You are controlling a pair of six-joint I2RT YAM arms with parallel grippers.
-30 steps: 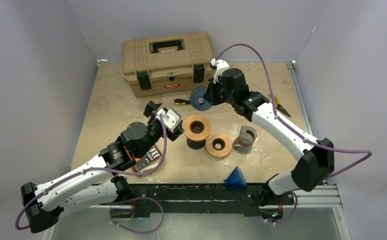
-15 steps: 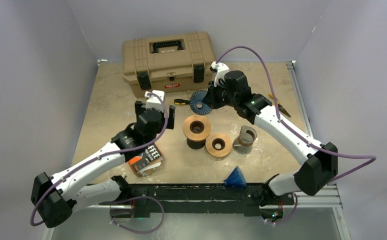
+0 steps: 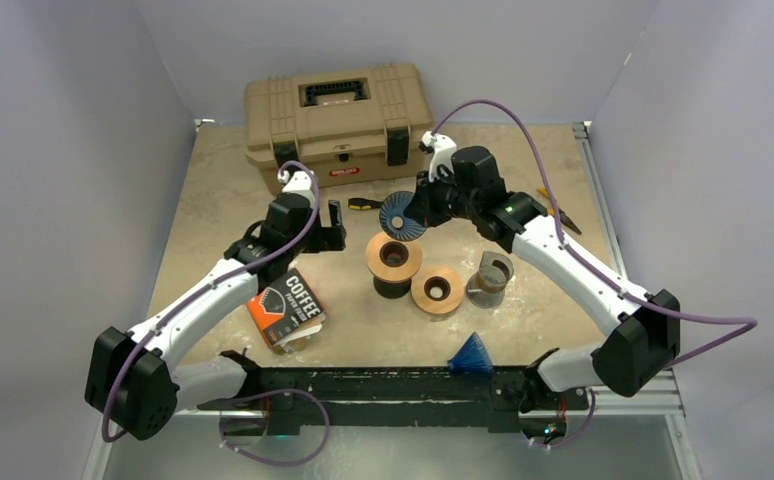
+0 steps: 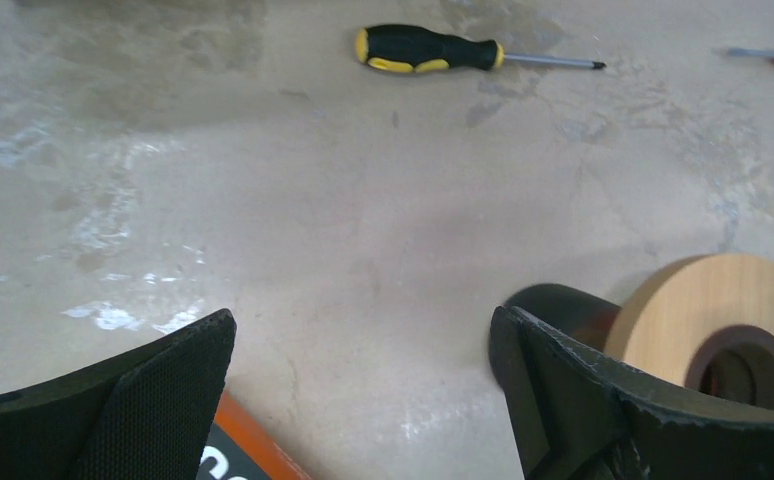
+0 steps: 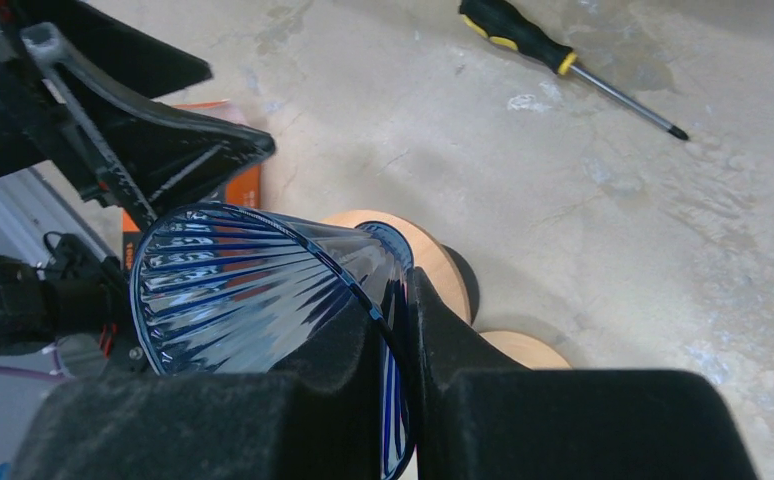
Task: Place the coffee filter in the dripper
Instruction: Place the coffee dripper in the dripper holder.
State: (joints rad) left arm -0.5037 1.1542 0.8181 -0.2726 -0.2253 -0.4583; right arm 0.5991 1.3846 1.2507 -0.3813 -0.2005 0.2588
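Note:
My right gripper (image 3: 415, 207) is shut on the wall of a blue ribbed cone, the dripper (image 3: 398, 213), held tilted in the air just behind a wooden ring stand (image 3: 394, 256). In the right wrist view the dripper (image 5: 243, 290) has its wall pinched in the right gripper (image 5: 403, 290). Left of that stand my left gripper (image 3: 335, 226) is open, hanging over bare tabletop with nothing between its fingers (image 4: 358, 340). An orange and black pack labelled COFFEE (image 3: 285, 306) lies near the left arm. No loose coffee filter shows.
A second wooden ring (image 3: 437, 290) and a glass carafe (image 3: 490, 277) sit right of the stand. Another blue cone (image 3: 471, 355) rests at the front edge. A tan toolbox (image 3: 335, 122) stands at the back, with a screwdriver (image 3: 363, 203) before it and pliers (image 3: 558, 210) at right.
My left arm has lowered and turned its gripper, uncovering more of the COFFEE pack. The right gripper has moved the dripper a little toward the stand.

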